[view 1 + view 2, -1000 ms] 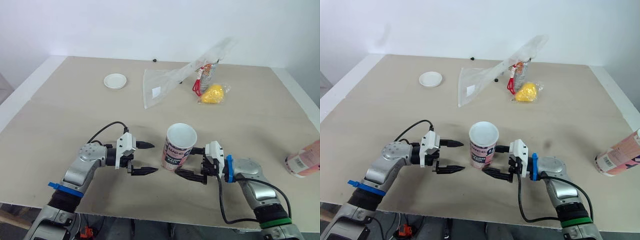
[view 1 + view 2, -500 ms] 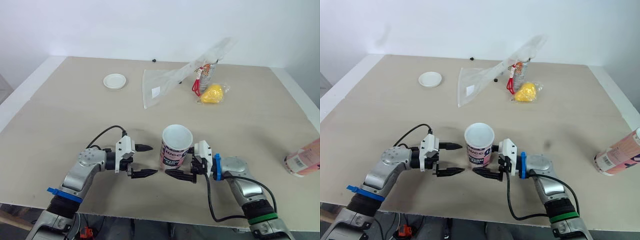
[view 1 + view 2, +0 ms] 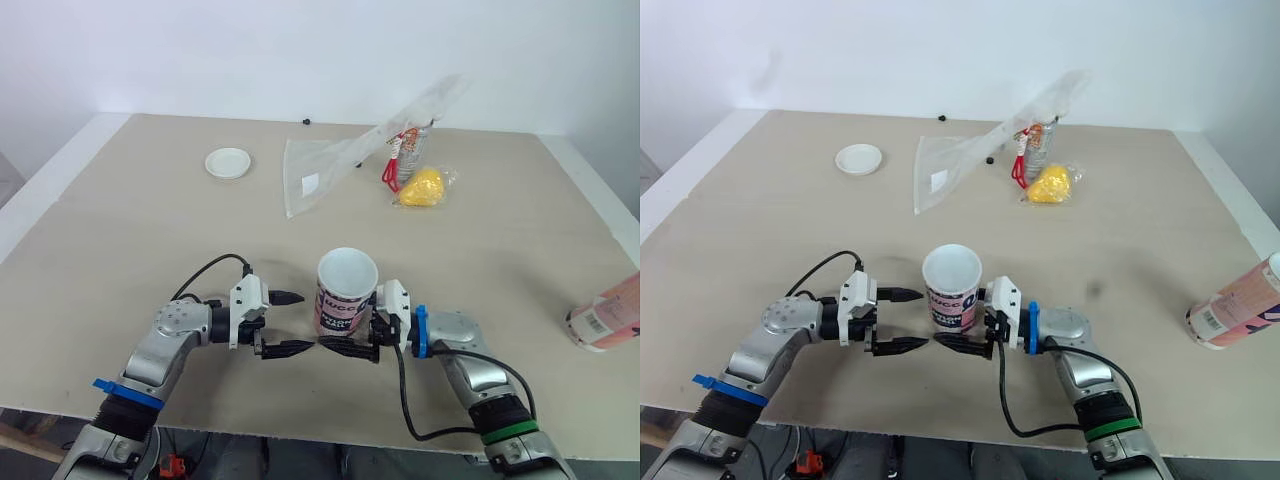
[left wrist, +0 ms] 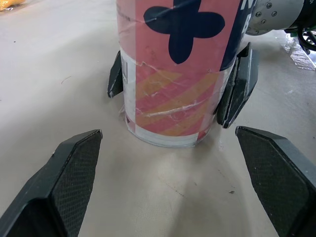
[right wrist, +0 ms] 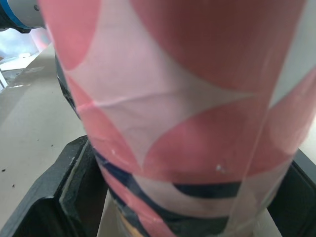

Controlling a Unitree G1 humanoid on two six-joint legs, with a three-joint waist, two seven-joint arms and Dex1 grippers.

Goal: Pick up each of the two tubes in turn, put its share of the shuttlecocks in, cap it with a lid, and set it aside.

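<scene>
Grip taken low on the upright tube (image 3: 345, 300), near the front edge of the table (image 3: 150, 230).
The right gripper (image 3: 340, 330) looks closed on its base: lift straight, mouth up, without crushing. The left gripper (image 3: 306, 321) gapes empty just beside. Count: two tubes, the second tube (image 3: 605, 318) standing at the right edge; one lid (image 3: 228, 162); one clear bag (image 3: 340, 165); shuttlecocks uncountable.
</scene>
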